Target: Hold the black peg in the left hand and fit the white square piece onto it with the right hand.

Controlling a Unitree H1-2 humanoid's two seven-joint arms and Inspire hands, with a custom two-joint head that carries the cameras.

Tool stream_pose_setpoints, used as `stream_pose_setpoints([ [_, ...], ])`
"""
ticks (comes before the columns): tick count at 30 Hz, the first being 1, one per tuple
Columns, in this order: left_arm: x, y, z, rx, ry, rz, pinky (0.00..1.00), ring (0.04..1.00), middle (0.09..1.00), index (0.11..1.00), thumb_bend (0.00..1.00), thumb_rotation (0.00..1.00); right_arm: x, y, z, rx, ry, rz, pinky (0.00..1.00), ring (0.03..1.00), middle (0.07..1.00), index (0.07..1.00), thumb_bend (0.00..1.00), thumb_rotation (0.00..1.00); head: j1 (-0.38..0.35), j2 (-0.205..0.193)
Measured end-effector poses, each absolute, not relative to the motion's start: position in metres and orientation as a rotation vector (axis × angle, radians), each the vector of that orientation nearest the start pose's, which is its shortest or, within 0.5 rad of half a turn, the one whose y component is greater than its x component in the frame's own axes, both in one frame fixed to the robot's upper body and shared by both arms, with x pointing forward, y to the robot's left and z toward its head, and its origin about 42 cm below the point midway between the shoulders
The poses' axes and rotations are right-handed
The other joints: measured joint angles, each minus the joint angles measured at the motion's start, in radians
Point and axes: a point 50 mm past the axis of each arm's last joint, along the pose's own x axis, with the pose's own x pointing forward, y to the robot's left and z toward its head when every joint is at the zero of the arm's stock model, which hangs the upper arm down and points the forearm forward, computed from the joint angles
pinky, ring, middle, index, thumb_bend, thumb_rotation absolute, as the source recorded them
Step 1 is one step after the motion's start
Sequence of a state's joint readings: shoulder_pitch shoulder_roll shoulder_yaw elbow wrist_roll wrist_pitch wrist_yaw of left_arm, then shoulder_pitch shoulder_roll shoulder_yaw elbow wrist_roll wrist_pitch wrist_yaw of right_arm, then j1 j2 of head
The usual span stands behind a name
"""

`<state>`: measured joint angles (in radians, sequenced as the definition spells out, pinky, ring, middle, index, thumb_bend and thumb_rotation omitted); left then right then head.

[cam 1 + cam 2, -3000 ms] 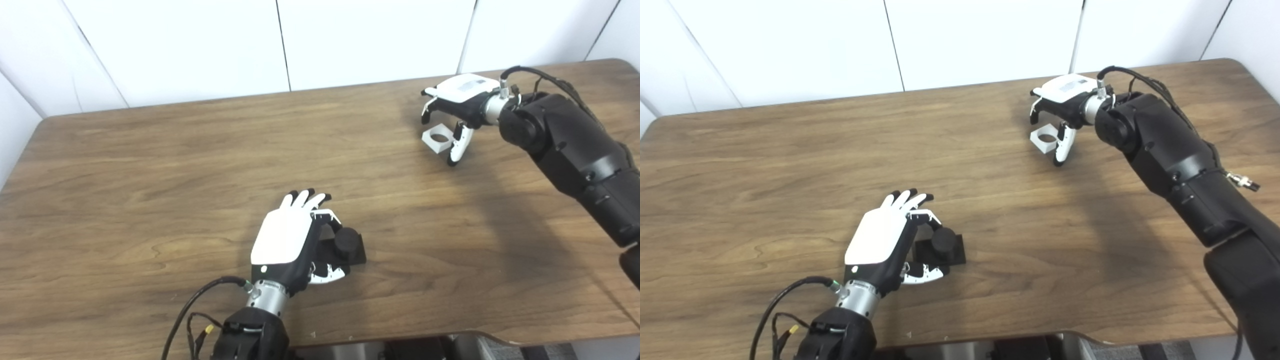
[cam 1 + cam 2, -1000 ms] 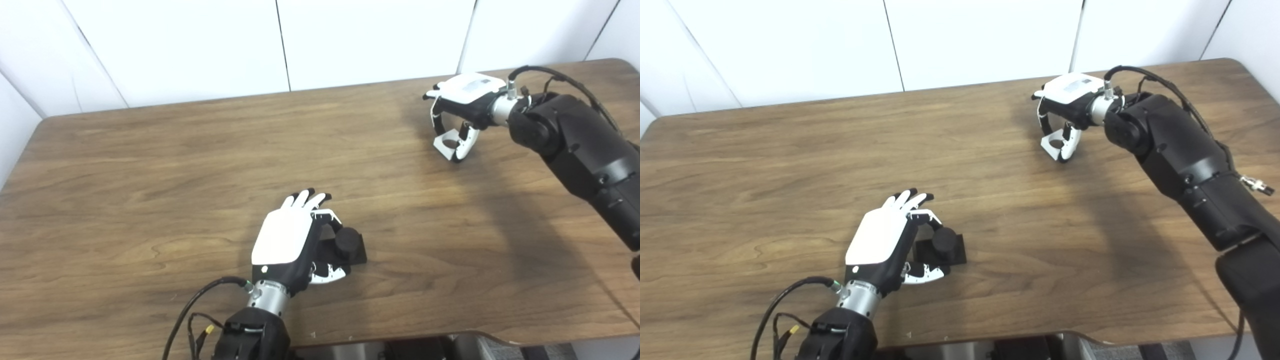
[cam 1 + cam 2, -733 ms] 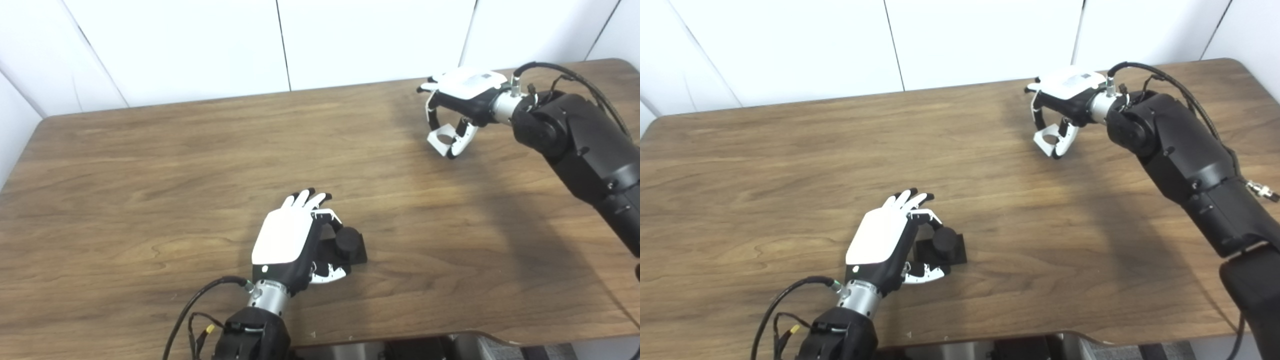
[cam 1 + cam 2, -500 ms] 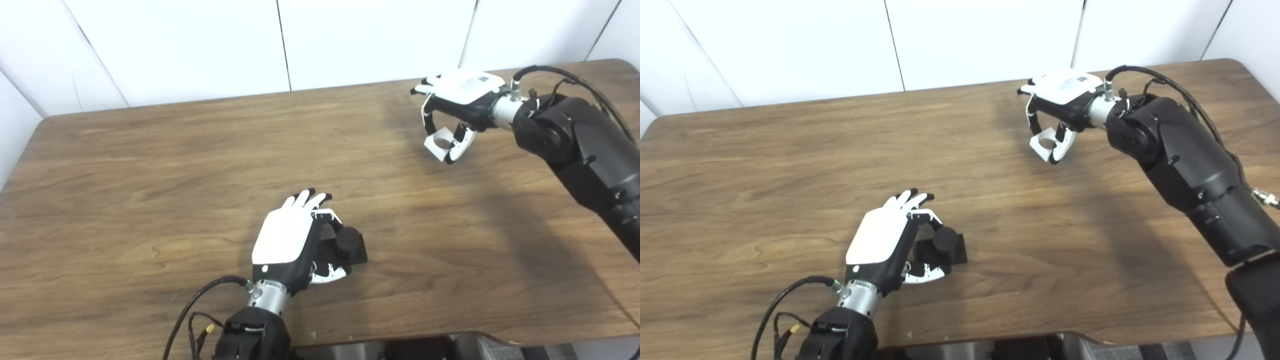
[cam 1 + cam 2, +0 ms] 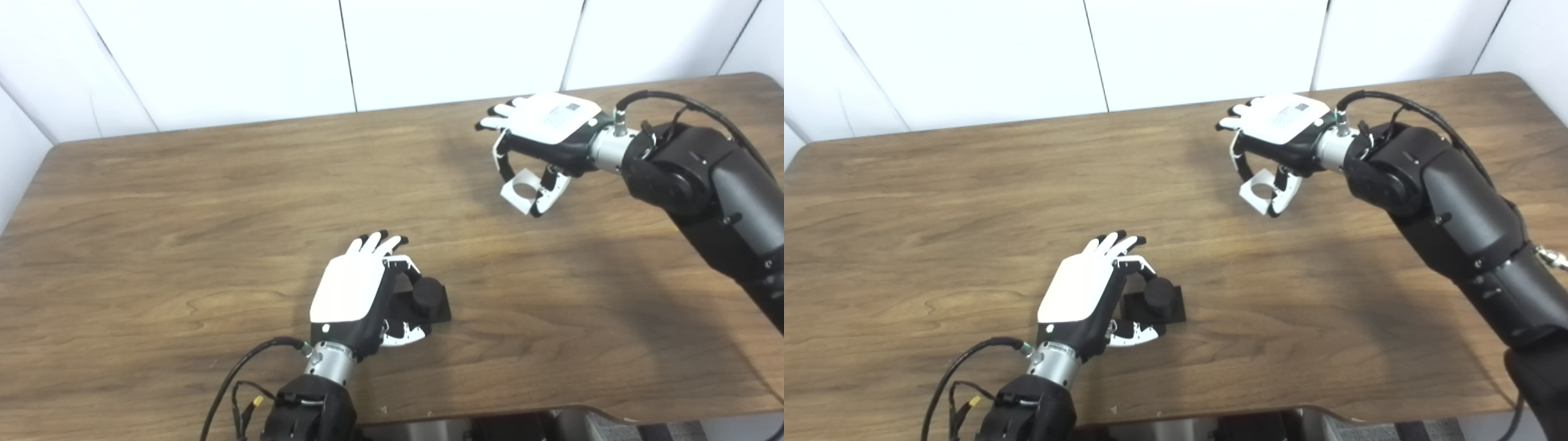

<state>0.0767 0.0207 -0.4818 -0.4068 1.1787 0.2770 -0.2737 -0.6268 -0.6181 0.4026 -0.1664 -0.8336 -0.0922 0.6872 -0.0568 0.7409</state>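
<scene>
White square piece [image 5: 522, 192], round-holed

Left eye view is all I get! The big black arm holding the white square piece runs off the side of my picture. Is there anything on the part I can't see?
Observer: Yes. In the right eye view a small silver plug sticks out of the side of the right arm, well behind the right hand that holds the white square piece.
Operator: Does the arm stop there?
Observer: No. Past the plug it bends and runs down, out of the picture at the bottom right corner.
</scene>
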Motion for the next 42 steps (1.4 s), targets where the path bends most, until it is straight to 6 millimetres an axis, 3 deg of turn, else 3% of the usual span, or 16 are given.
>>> stream_pose_setpoints([
  [13,0.228,0.104,0.167,1.106,-0.153,-0.31,0.98,0.964,0.9,0.492,0.51,0.08,0.359,-0.189,0.32,-1.67,-0.535,0.757,1.0,1.0,0.971,0.491,0.52,0.15,0.005,-0.002],
  [19,0.229,0.103,0.166,1.105,-0.154,-0.312,0.99,0.969,0.903,0.491,0.51,0.08,0.353,-0.185,0.322,-1.672,-0.553,0.762,1.0,1.0,0.972,0.491,0.52,0.15,0.006,0.0],
  [28,0.23,0.102,0.166,1.103,-0.151,-0.312,0.99,0.973,0.901,0.492,0.51,0.08,0.327,-0.166,0.332,-1.666,-0.666,0.779,1.0,1.0,0.974,0.491,0.52,0.14,0.006,0.0],
  [42,0.23,0.101,0.166,1.101,-0.15,-0.311,0.99,0.971,0.902,0.492,0.51,0.07,0.311,-0.153,0.327,-1.67,-0.702,0.84,1.0,1.0,0.982,0.491,0.52,0.14,0.008,0.003],
])
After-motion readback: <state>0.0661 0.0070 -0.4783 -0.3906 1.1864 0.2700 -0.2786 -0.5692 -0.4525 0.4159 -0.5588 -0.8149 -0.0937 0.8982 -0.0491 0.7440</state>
